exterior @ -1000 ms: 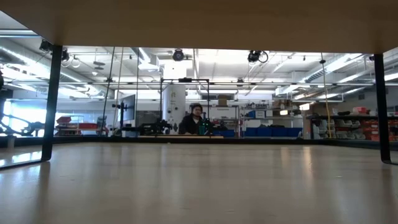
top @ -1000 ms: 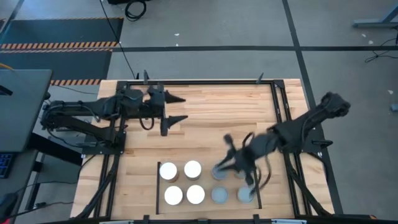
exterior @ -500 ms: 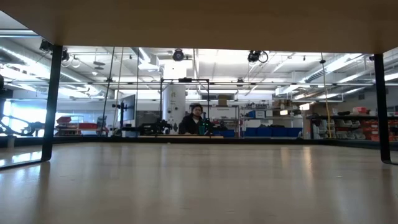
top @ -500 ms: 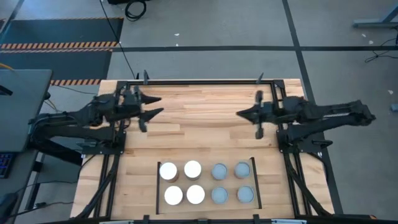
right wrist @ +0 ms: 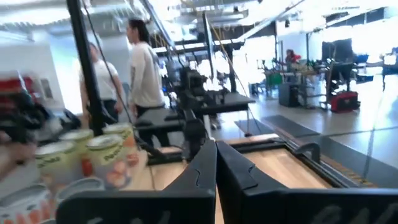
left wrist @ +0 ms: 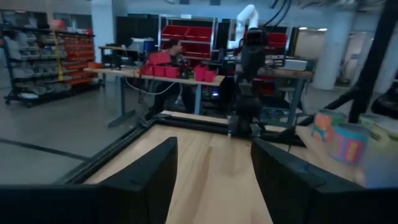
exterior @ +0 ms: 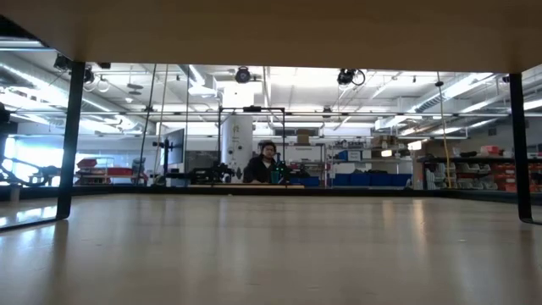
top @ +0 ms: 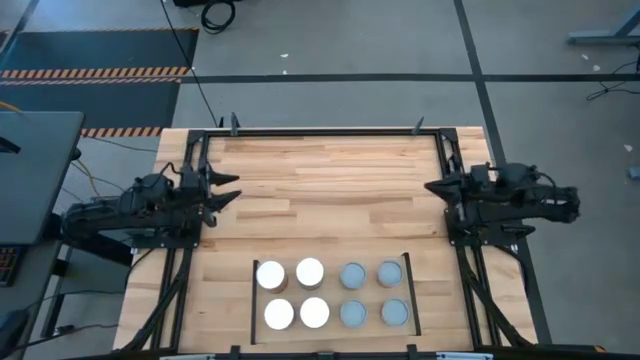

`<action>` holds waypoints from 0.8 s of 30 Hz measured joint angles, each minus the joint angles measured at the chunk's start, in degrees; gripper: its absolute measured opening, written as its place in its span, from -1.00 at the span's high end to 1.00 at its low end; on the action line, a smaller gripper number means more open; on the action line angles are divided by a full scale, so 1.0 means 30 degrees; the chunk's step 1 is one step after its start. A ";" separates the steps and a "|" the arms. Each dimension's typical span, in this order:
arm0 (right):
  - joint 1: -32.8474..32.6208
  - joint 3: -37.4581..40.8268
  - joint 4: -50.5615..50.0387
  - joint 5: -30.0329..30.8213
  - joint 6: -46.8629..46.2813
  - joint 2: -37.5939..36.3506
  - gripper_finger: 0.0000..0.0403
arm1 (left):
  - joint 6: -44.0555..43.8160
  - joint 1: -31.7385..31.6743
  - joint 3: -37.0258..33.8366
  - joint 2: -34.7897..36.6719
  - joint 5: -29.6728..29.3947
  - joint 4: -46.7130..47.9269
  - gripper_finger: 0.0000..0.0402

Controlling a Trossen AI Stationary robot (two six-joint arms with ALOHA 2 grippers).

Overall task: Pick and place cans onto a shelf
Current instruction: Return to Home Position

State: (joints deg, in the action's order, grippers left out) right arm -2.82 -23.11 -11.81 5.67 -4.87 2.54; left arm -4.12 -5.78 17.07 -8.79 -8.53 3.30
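Eight cans stand on their bases in two rows on the shelf (top: pixel 330 255) near the table's front edge. The left ones have white tops (top: pixel 310 271) and the right ones grey tops (top: pixel 352 275). Black rails (top: pixel 251 300) edge the shelf. My left gripper (top: pixel 228 187) is open and empty at the table's left edge (left wrist: pixel 214 180). My right gripper (top: pixel 430 186) is shut and empty at the right edge (right wrist: pixel 216 165). Both are far from the cans, which show blurred in the wrist views (left wrist: pixel 342 140) (right wrist: pixel 93 155). The low view shows neither cans nor grippers.
The wooden tabletop (top: pixel 330 190) lies bare between the two grippers and the shelf. Black frame rails (top: pixel 320 131) run along the table's far and side edges. A person (right wrist: pixel 143 68) stands in the room beyond the table; another sits far off (exterior: pixel 268 163).
My right gripper has left the grey-topped cans on the shelf and drawn back toward the table's right edge. My left gripper has drawn back toward the left edge. The cans have stayed in place.
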 joint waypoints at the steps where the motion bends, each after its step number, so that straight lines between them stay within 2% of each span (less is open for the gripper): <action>1: -0.0020 0.0297 -0.0238 -0.0098 -0.0208 -0.0778 0.97 | 0.0000 0.0000 -0.0430 0.0536 0.0232 0.0017 -0.05; 4: -0.0024 0.0993 -0.1190 -0.0225 -0.1088 -0.0624 0.96 | -0.0050 0.0000 -0.1955 0.2163 0.0831 0.0038 -0.05; 8: -0.0016 0.3273 0.0843 -0.0310 -0.2743 -0.0037 0.98 | -0.0364 0.0052 -0.4117 0.2797 0.0838 -0.1054 -0.05; 10: -0.0004 0.4893 0.3210 -0.0320 -0.2819 -0.0040 0.98 | -0.0486 0.0058 -0.5258 0.2606 0.0873 -0.2644 -0.05; 13: 0.0256 0.7264 0.5970 -0.0486 -0.2539 -0.0422 0.98 | -0.0902 0.0051 -0.5519 0.2666 0.0976 -0.2478 -0.04; 14: 0.0437 0.7596 0.5456 -0.0613 -0.2511 -0.0645 0.98 | -0.0905 0.0051 -0.5526 0.2736 0.1011 -0.2444 -0.03; 16: 0.0874 0.7509 0.5094 -0.1281 -0.2456 -0.0775 0.98 | -0.0855 0.0051 -0.5535 0.2876 0.1362 -0.2531 -0.02; 20: 0.1967 0.7569 0.6526 -0.3514 -0.2089 -0.0763 0.99 | -0.0763 0.0060 -0.5535 0.2773 0.1930 -0.2584 0.01; 24: 0.2565 0.7576 0.6246 -0.3948 -0.1802 -0.0759 0.99 | -0.0942 0.0058 -0.5535 0.2795 0.1937 -0.1879 0.04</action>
State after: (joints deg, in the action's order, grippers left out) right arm 4.88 -0.38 6.93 -6.17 -10.28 0.26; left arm -6.95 -5.61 0.47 -0.40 -2.72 -2.33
